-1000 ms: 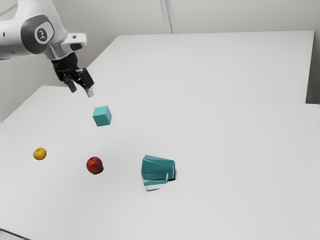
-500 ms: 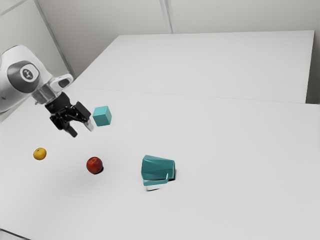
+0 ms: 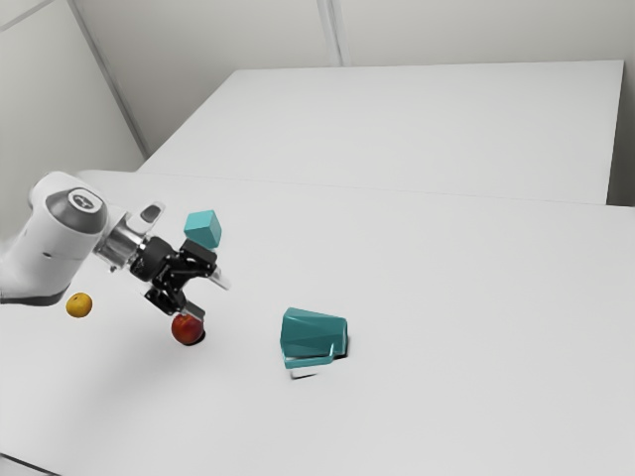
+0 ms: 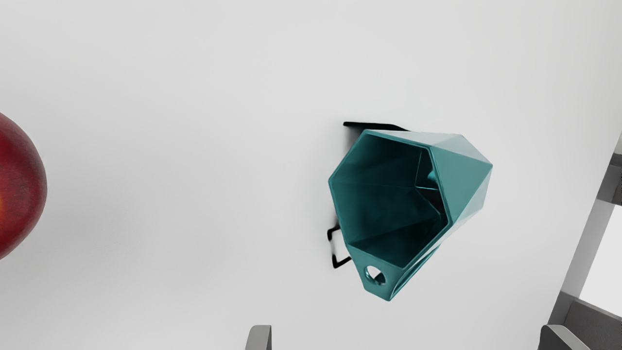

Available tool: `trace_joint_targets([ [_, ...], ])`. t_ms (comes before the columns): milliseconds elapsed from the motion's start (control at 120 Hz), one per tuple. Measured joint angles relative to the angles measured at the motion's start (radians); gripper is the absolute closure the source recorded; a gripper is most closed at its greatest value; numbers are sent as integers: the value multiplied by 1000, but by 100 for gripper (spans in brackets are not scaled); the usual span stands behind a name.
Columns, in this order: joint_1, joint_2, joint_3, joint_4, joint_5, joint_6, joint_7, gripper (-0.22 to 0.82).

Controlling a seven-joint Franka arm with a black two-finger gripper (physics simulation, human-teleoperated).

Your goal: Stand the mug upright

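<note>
The teal mug (image 3: 314,333) lay on its side on the white table (image 3: 456,307), between three and four o'clock from the gripper (image 3: 211,299) in the exterior view. There, its mouth pointed to nine o'clock and its handle (image 3: 310,362) to six. The wrist view looked into the mouth, where faceted walls darkened toward the base. A small, brighter teal patch showed deep inside; whether it was part of the wall or something held in the mug, I could not tell.

The gripper's two fingers (image 4: 260,339) stood wide apart, the mug beyond the gap between them and touching neither. In the exterior view, one fingertip overlapped the upper edge of the red apple (image 3: 185,330), which sat just below the gripper; the wrist view showed the apple cut off and apart from both fingers. A grey structure (image 4: 595,311) was also cut off there, too partial to name. The arm (image 3: 58,243) was cut off at the exterior view's left edge.

The exterior view also took in a turquoise cube (image 3: 202,228) near twelve o'clock from the gripper and a small orange fruit (image 3: 79,305) at nine. The wrist view gave the round hole through the handle plainly, along with the mug's hollow.
</note>
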Motion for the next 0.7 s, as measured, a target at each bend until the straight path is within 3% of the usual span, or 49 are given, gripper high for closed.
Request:
trace_joint_targets([
  [283, -49, 41, -10, -48, -74, 99, 34, 0],
  [700, -130, 132, -109, -46, -223, 213, 62, 1],
])
